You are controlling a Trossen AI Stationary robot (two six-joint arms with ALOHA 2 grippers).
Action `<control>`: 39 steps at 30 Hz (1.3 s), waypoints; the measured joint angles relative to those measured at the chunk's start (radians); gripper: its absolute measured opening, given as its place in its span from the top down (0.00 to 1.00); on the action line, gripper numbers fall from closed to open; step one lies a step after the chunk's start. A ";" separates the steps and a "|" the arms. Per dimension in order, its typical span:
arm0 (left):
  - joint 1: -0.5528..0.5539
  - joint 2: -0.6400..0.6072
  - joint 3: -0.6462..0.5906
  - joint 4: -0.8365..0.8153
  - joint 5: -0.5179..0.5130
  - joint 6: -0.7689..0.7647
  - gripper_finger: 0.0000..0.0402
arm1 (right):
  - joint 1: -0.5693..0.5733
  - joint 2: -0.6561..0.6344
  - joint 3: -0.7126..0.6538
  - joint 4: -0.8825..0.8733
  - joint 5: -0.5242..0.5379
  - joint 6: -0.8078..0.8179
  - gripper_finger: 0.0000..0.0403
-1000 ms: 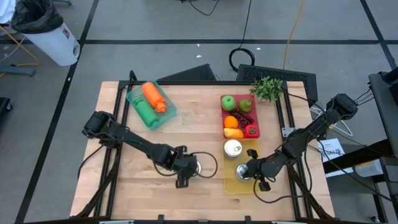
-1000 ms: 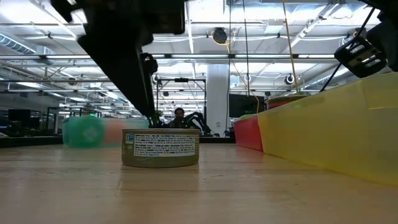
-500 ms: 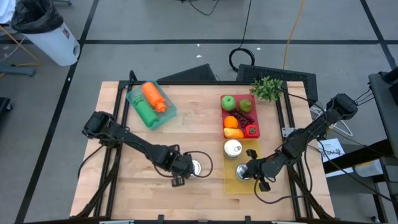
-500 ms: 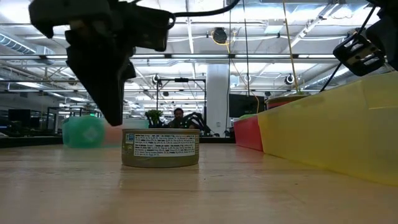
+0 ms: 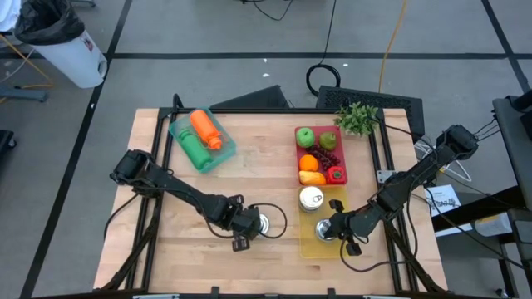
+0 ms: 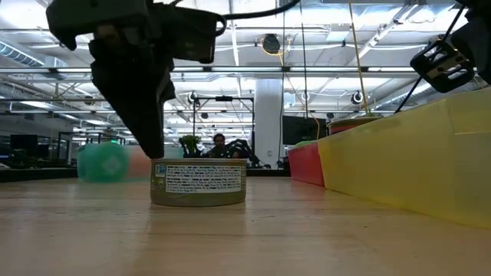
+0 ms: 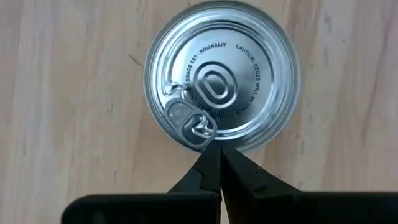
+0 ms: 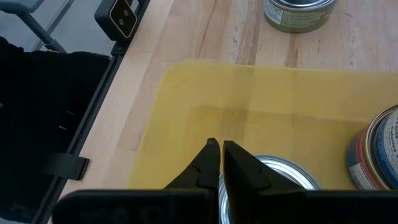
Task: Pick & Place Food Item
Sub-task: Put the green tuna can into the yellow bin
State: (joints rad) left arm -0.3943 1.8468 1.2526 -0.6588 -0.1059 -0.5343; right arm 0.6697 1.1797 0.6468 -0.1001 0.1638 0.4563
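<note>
A flat tin can [image 7: 221, 84] with a pull tab [image 7: 189, 121] stands upright on the wooden table [image 5: 249, 178], near its front middle. My left gripper [image 7: 219, 148] points steeply down and is shut; its tips are at the can's rim beside the tab. In the low view it comes down at the can's [image 6: 198, 182] upper left edge. My right gripper [image 8: 221, 148] is shut and waits over the yellow tray [image 5: 320, 247], just above a silver can [image 8: 280, 177] inside it. My left gripper has its shut fingertips [image 7: 211, 155] at the can's top rim [image 7: 214, 142], next to the pull tab, coming from above. Whether they touch the rim, I cannot tell. The can stands flat on the table.
The yellow tray also holds a labelled can [image 5: 311, 198]. Behind it a red tray [image 5: 341, 166] holds fruit. At the far left a green tray [image 5: 202, 139] holds an orange and a green bottle. A plant [image 5: 357, 118] sits at the far right corner.
My left gripper has shut with nothing between its fingers, and has tipped and rolled a little over the can. Its tips now stand together at the can's rim. The can has stayed where it was.
</note>
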 joint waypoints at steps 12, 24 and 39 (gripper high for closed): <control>-0.001 0.028 0.003 0.002 0.001 -0.029 0.99 | 0.000 0.000 0.000 0.007 -0.003 0.002 0.98; 0.000 0.008 0.035 -0.048 0.000 -0.032 1.00 | 0.000 0.000 0.000 0.013 -0.002 -0.011 0.98; 0.003 0.018 0.062 -0.095 0.003 -0.028 1.00 | 0.000 0.000 0.000 0.015 -0.002 -0.013 0.98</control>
State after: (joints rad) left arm -0.3908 1.8648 1.3144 -0.7536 -0.1028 -0.5625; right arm 0.6693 1.1797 0.6468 -0.0853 0.1616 0.4435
